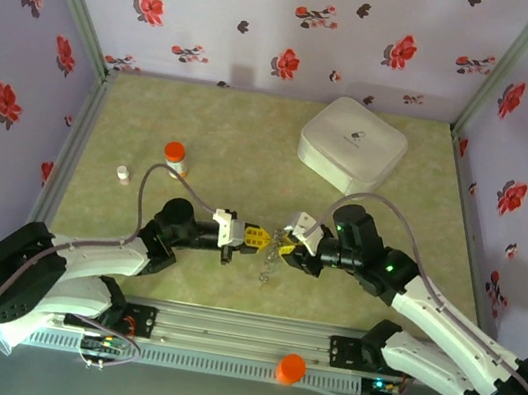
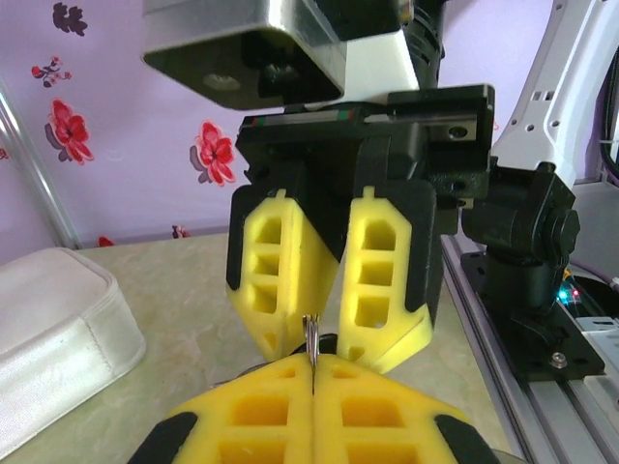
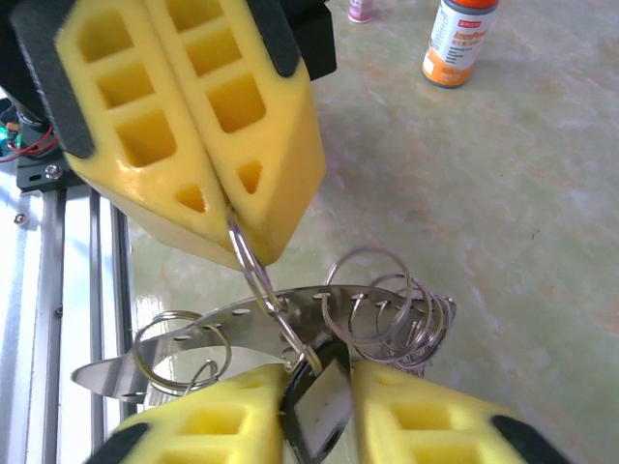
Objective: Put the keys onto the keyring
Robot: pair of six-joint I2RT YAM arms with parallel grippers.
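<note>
Left gripper (image 1: 259,238) and right gripper (image 1: 286,249) meet tip to tip at centre front of the worktop (image 1: 254,135), just past the near rail (image 1: 220,337). Left gripper is pressed together on the thin wire of the keyring (image 3: 253,271), held off the surface. Right gripper looks clamped on the black key (image 3: 319,406), whose head sits between its fingers, touching the keyring. A curved silver strip with holes is threaded on the same ring. A bunch of spare rings (image 3: 387,309) hangs just beside it, over the worktop.

Room: floral walls (image 1: 274,17) close off the left, far and right edges. There is bare worktop behind the grippers up to the far wall and to the left of centre. The rail is tight under the wrists, with an orange knob (image 1: 291,367) on it.

Containers: the white box (image 1: 351,143) is at far right, lid shut, contents cannot tell, well apart from the grippers. The orange-capped vial (image 1: 175,154) is upright and capped at left of centre. The small vial (image 1: 123,174) is near it, upright, closer to the left wall. The contents of both are unreadable.
</note>
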